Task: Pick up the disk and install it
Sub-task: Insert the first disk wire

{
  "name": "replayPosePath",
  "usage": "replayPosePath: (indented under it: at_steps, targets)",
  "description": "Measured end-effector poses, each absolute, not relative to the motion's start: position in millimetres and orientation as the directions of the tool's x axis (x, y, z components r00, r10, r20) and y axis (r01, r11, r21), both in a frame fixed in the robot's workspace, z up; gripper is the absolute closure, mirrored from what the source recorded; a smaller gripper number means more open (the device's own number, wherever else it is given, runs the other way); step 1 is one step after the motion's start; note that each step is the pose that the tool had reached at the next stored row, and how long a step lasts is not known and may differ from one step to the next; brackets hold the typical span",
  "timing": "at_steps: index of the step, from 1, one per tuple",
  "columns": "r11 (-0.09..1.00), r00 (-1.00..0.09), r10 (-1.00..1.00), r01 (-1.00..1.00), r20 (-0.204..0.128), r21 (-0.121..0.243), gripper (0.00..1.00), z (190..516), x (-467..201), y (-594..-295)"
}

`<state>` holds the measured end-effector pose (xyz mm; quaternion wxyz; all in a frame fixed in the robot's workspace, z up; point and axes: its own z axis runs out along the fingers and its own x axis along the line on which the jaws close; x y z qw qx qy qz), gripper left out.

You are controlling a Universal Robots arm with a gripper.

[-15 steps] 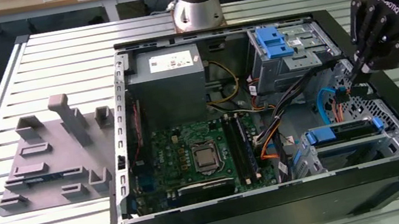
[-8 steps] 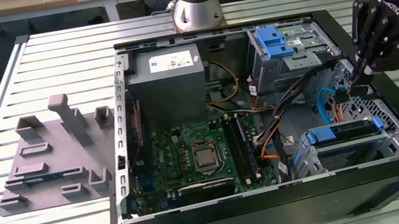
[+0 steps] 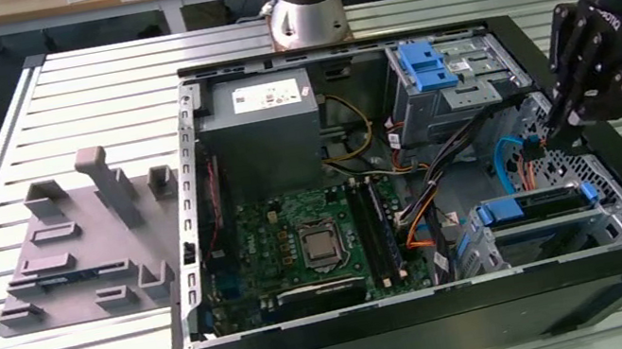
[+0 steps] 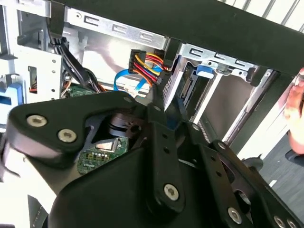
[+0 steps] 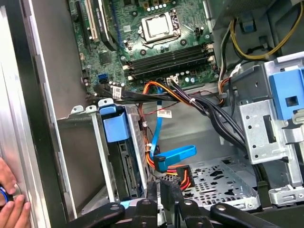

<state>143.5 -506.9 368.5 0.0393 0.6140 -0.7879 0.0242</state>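
Two fingers (image 5: 152,194) drawn nearly together, narrow gap, nothing visibly clamped between. Gripper (image 3: 556,129) pointing tip-first into open computer case (image 3: 440,324), over the drive bay (image 3: 608,223) at the exterior view's right. Disk (image 3: 534,205) seated in that bay below the tips, blue rail facing up; judged already home in its slot, hence the empty grasp. Blue data cable (image 5: 173,154) and multicoloured power connector (image 5: 183,173) hanging loose just beside the fingertips, unplugged, probably parked clear of the bay opening. Person's hand (image 5: 12,209) out at the table's edge, not touching the case. Motherboard (image 3: 310,242) well apart, untouched.
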Motion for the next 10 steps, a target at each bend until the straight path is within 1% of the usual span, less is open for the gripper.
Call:
replayPosePath:
  at_steps: [2,3,10]
  targets:
    - [0.255,-0.253,-0.963,-0.967,0.092,0.010,0.74,367.1,143.6,-505.7]
    - [0.258,-0.256,-0.962,-0.966,0.092,0.010,0.68,366.4,143.7,-504.9]
    - [0.280,-0.278,-0.956,-0.960,0.093,0.010,0.68,360.8,146.5,-503.4]
